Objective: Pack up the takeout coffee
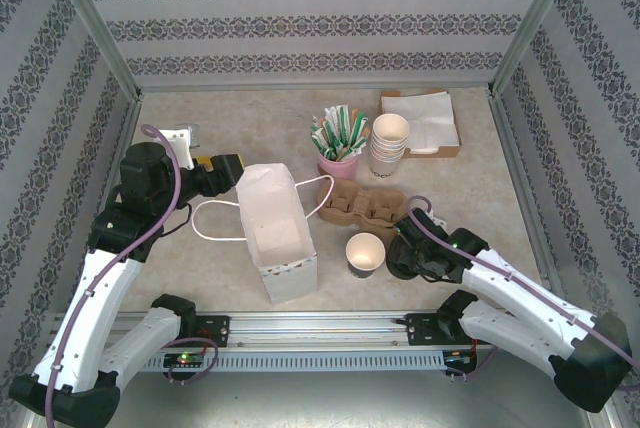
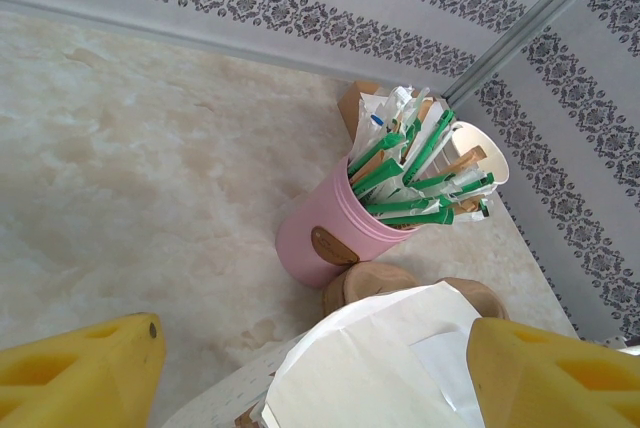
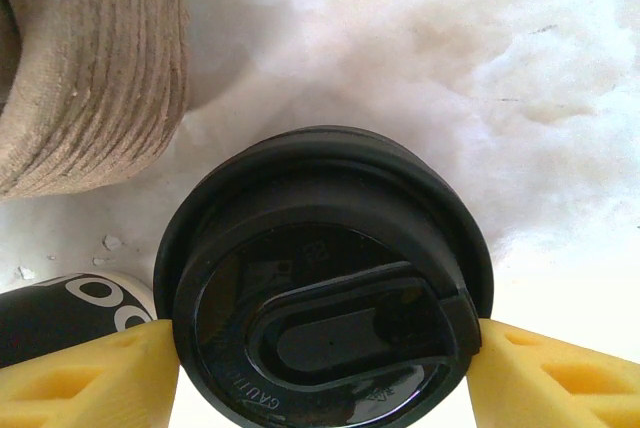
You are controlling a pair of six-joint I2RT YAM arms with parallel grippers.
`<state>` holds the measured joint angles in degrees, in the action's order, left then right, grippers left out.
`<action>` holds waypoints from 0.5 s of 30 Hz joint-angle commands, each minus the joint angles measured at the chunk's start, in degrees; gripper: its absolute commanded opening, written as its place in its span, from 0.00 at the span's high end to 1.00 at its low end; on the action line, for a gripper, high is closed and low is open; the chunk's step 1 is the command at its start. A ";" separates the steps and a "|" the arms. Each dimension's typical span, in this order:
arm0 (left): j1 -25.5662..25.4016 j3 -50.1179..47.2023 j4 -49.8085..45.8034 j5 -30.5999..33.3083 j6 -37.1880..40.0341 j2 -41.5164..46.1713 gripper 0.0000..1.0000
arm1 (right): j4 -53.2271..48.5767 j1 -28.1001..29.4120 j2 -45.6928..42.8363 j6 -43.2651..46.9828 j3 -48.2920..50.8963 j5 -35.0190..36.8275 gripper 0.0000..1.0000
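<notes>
White paper bag (image 1: 272,233) stands open in the middle of the marbled table (image 1: 480,188) from above, with the left gripper (image 1: 230,170) at its far rim. The right gripper (image 1: 402,251) sits low beside an open cream cup in a dark sleeve (image 1: 365,253). The dark shape under it is probably the takeout coffee (image 1: 399,265), just in front of the cardboard cup carrier (image 1: 365,206). A pink pot of green-wrapped sticks (image 1: 338,148) and a stack of cream cups (image 1: 390,143) stand behind.

From the left wrist, the yellow fingers (image 2: 80,378) stand wide apart and grip nothing, the bag's rim between them and the pink pot beyond.

From the right wrist, the coffee's black lid (image 3: 325,278) sits between the yellow fingers (image 3: 85,378), not yet gripped, one to each side. The carrier lies beyond it.
</notes>
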<state>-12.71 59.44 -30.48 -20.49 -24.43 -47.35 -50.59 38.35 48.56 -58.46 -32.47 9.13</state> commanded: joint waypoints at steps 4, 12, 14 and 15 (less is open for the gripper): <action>-0.56 -0.02 -0.73 0.59 0.87 0.78 0.20 | -3.24 -0.49 -1.25 1.47 -2.36 0.36 0.28; -0.50 -0.09 -0.63 0.67 0.93 0.75 0.20 | -6.68 -0.61 -1.06 5.21 -7.49 -1.62 0.28; -0.51 0.15 -0.83 0.70 0.96 0.77 0.20 | -8.74 -0.61 -0.29 6.54 -9.52 -1.91 0.28; -0.56 0.29 -0.98 0.66 1.08 0.77 0.20 | -10.24 -0.61 0.07 7.21 -10.59 -1.83 0.28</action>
<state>-12.71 59.44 -30.48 -20.49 -24.43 -47.35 -56.10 38.35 48.01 -54.22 -39.72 7.86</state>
